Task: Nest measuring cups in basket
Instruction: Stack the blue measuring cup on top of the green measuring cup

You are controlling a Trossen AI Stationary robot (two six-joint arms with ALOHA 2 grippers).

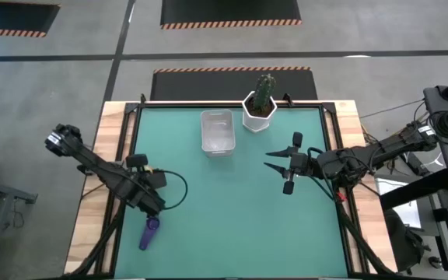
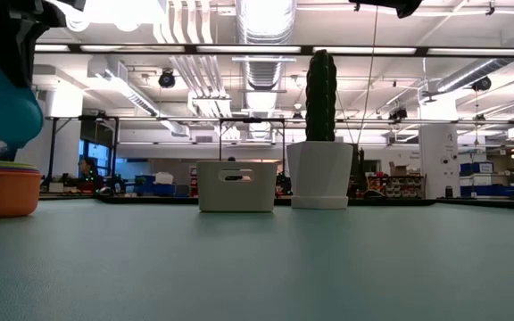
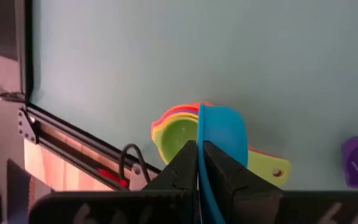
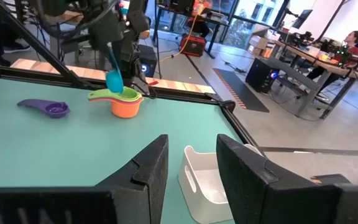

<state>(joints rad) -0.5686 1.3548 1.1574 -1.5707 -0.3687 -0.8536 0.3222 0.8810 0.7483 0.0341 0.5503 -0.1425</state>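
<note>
Covering most of the bench, the green table mat carries everything, with the cactus pot at its far edge and the clear basket just beside it, empty as far as the high view shows. The right gripper waits over the mat's right half, jaws partly open, grasping nothing. At the near left, the left gripper is clenched on the handle of the blue cup, which hangs bowl-down above the nested stack — an orange cup at the bottom with red, yellow and green rims showing inside it. The purple cup lies alone on the mat, near the stack but apart from it.

To do this step well, I would judge the blue bowl should be centred over the green one before lowering, the handle swung to lie along the others, and the fingers released only once the bowl has seated; a tilted drop could tip the stack.

Hidden points: from above, the left arm covers the stack entirely. A teal cup cannot be made out anywhere, and whether the blue bowl touches the green rim is unclear.
</note>
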